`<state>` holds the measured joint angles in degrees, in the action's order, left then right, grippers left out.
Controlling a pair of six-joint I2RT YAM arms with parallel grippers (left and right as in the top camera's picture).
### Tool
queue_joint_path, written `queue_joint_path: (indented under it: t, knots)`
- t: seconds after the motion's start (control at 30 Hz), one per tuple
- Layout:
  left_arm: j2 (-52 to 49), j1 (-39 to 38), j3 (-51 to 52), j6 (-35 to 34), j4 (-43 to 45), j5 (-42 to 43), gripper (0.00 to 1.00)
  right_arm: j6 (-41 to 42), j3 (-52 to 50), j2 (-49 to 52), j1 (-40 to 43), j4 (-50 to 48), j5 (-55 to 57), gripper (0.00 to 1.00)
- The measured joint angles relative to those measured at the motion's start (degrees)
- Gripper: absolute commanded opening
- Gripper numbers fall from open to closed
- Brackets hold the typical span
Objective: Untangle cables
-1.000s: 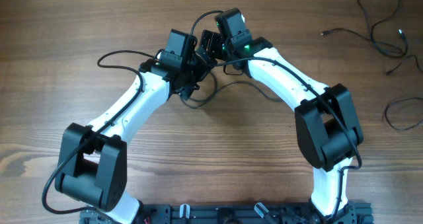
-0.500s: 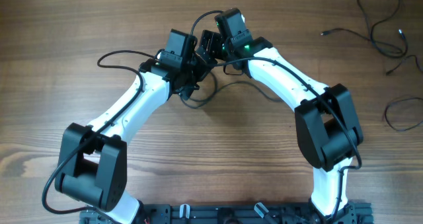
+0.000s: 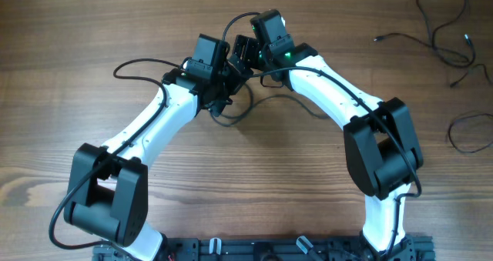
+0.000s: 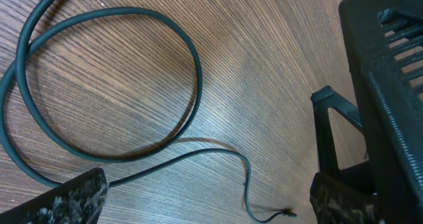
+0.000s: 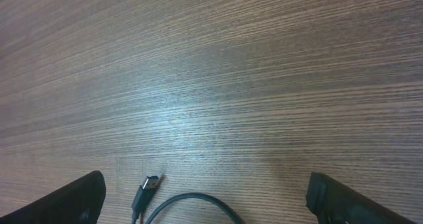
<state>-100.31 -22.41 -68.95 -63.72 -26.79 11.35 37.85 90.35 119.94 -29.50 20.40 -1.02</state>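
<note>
Nothing has moved since before: the left gripper (image 4: 201, 201) and right gripper (image 5: 205, 201) both stand spread wide, and a thin cable (image 4: 246, 178) lies crosswise on the table (image 4: 277, 65) between the left one's fingers.

Bright overhead light leaves pale glare on my desk (image 5: 165, 118). Shadows are soft; the fingertips (image 5: 69, 199) of my right claw (image 5: 205, 199) look blurred.
</note>
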Motion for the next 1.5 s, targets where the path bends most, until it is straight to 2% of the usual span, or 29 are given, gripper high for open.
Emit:
queue_joint_path:
  t: [0.1,0.17,0.23,0.27,0.37,0.53,0.63,0.7,0.77,0.9,0.97,1.03,1.1,1.17,1.27,1.4,1.5]
  knots:
    - [0.0,0.0,0.0,0.0,0.1,0.0,1.00,-0.2,0.0,0.0,0.0,-0.3,0.0,0.97]
    - [0.0,0.0,0.0,0.0,0.1,0.0,1.00,-0.5,0.0,0.0,0.0,-0.4,0.0,0.84]
    - [0.0,0.0,0.0,-0.4,-0.1,0.1,1.00,-2.1,0.0,0.0,0.0,-1.2,0.8,0.81]
    - [0.0,0.0,0.0,-0.5,-0.1,0.2,1.00,-3.6,0.0,0.0,0.0,-1.4,1.1,0.87]
    - [0.0,0.0,0.2,-0.4,-0.3,0.4,1.00,-9.1,0.0,0.0,0.0,-1.4,1.2,0.93]
    - [-0.2,-0.2,0.9,-0.4,-1.1,0.5,1.00,-18.3,0.8,1.7,0.1,-0.8,-1.4,0.94]
    - [-0.3,-0.2,1.2,0.1,-1.7,0.9,1.00,-25.5,1.0,3.0,0.3,3.1,-1.0,0.94]
    - [-1.1,-1.1,1.6,0.1,-2.2,2.3,1.00,-28.8,1.3,3.0,0.2,6.1,1.6,1.00]
    - [-1.1,-1.2,1.6,0.7,-1.6,2.4,1.00,-30.3,1.4,3.0,0.2,7.9,5.2,1.00]
    - [-1.1,-1.6,1.6,1.1,-1.1,2.6,1.00,-26.9,1.9,3.0,1.0,12.0,7.5,1.00]
    - [-1.2,-1.8,1.7,1.7,3.6,1.2,1.00,-25.9,2.3,3.0,3.2,14.2,7.3,1.00]
    - [-0.4,0.1,0.9,3.1,3.8,-1.0,1.00,-26.2,1.6,3.0,6.1,17.9,3.2,1.00]
    - [3.8,6.7,0.5,6.5,-3.6,-2.6,1.00,-26.4,1.0,3.1,7.8,17.4,-4.3,0.93]
    - [9.4,13.2,0.3,9.6,-10.6,-4.1,1.00,-26.5,1.0,3.1,7.6,17.2,-8.0,1.00]
    - [19.9,23.8,0.0,12.1,-20.3,-7.9,1.00,-26.5,1.0,3.1,5.4,19.0,-7.6,1.00]
    - [24.0,33.4,-0.1,12.9,-27.4,-9.8,1.00,-15.9,1.0,3.1,1.8,24.6,2.5,1.00]
    - [23.9,36.1,-0.1,13.1,-29.1,-10.2,1.00,-0.7,0.9,3.1,-2.0,27.0,5.3,1.00]
